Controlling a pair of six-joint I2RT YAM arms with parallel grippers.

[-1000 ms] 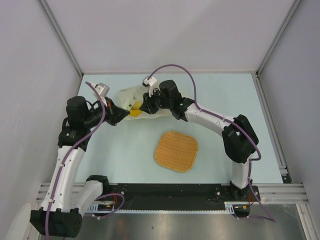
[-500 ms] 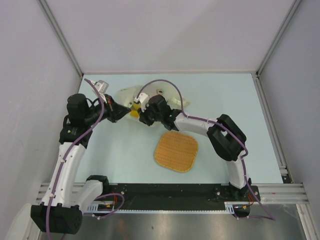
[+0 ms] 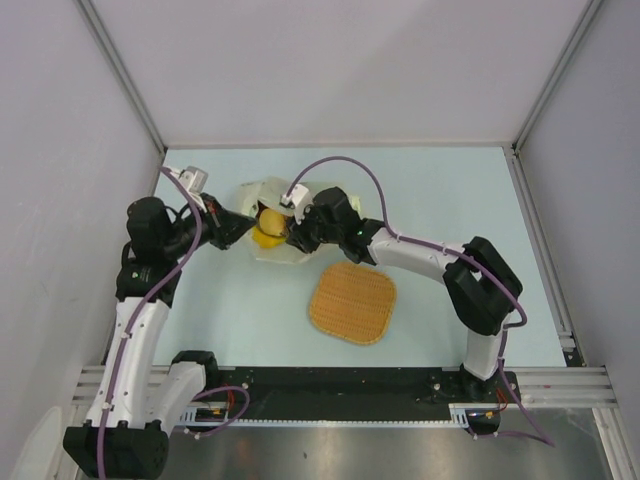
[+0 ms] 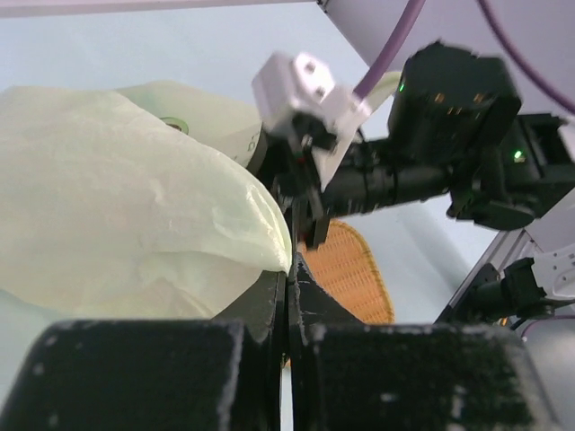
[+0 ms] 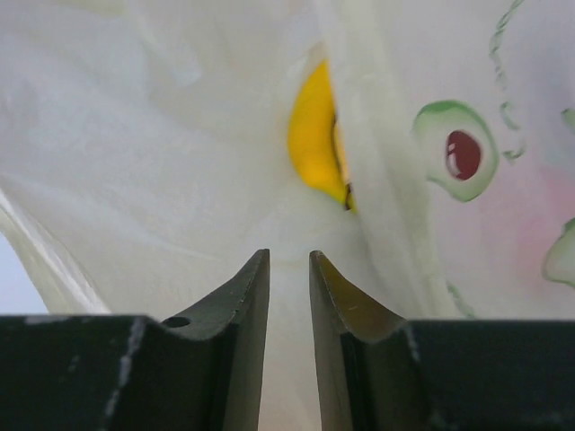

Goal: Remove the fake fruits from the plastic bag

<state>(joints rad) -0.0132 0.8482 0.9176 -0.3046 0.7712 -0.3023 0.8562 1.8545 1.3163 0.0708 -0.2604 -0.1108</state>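
Observation:
The pale yellow-green plastic bag [image 3: 278, 252] lies crumpled at the back left of the table. Two yellow fake fruits show in its mouth; in the right wrist view one yellow fruit [image 5: 314, 135] peeks between folds of the plastic bag [image 5: 135, 153]. My left gripper [image 3: 247, 229] is shut on the bag's left edge. In the left wrist view its closed left gripper [image 4: 289, 267] meets the bag's [image 4: 117, 215] rim. My right gripper [image 3: 289, 236] hovers at the bag mouth. The right gripper [image 5: 289, 257] is narrowly open, with only bag film behind the gap.
An orange woven mat [image 3: 352, 302] lies flat in front of the bag, right of centre; the mat [image 4: 355, 278] also shows past my left fingers. The enclosure's grey walls stand close on the left, back and right.
My right gripper has pulled back a little from the left gripper and its jaws have parted slightly. The bag has spread toward the front and more of the yellow fruits shows.

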